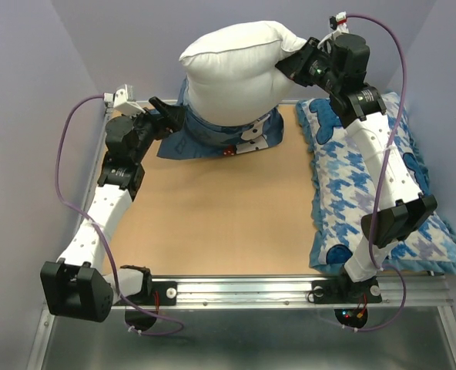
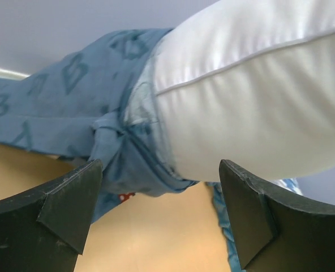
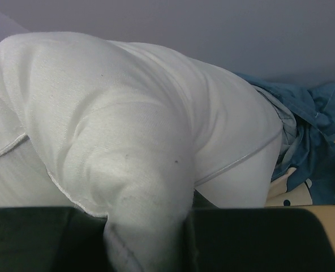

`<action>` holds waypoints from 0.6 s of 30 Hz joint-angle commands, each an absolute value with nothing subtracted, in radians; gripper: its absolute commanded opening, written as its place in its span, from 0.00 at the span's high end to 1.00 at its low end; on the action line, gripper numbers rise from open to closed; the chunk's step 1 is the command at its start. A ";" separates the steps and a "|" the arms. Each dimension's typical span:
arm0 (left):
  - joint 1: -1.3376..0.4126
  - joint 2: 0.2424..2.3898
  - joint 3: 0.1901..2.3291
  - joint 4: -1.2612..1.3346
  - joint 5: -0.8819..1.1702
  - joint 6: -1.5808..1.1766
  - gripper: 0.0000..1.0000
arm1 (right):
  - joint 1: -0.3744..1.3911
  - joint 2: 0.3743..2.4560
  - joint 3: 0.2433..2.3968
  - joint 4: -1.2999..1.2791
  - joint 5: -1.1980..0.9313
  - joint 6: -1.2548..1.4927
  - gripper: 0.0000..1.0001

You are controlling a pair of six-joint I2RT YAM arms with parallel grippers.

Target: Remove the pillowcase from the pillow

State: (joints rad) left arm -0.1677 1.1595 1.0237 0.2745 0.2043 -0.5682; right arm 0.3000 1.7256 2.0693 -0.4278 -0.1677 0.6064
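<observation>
Black left claw [image 1: 171, 116] is gaping wide near the bench's [image 1: 212, 223] far-left corner, gripping nothing. Pillowcase [image 1: 201, 140] is lying just right of it, sleeving the pillow's [image 1: 239, 69] low end. Right claw [image 1: 293, 65] is pinching shut on the pillow's upper corner, which is slanting up rightward.

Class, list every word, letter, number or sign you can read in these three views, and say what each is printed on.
"B": a grey-blue letter, repeated on the pillowcase, left wrist view.
Other letters on its folds: too creased to read for certain.
The pillow and the houndstooth pillow: no text visible.
</observation>
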 commanded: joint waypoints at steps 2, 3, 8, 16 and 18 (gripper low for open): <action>-0.158 1.253 1.043 0.460 0.347 -0.615 0.06 | 0.275 1.644 2.106 -0.347 -0.176 0.653 0.99; -0.158 1.268 1.043 0.478 0.357 -0.618 0.07 | 0.272 1.646 2.112 -0.347 -0.179 0.655 0.99; -0.149 1.344 1.017 0.571 0.365 -0.643 0.08 | 0.262 1.658 2.151 -0.362 -0.201 0.664 0.99; -0.132 1.460 1.074 0.611 0.403 -0.664 0.25 | 0.242 1.652 2.164 -0.379 -0.201 0.666 0.99; -0.127 1.480 1.098 0.577 0.394 -0.658 0.48 | 0.236 1.652 2.177 -0.387 -0.204 0.667 0.99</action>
State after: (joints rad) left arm -0.1352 1.4582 1.0306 0.5301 0.3733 -0.6609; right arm 0.2653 1.7256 2.0697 -0.4500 -0.2188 0.6334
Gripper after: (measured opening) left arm 0.709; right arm 0.188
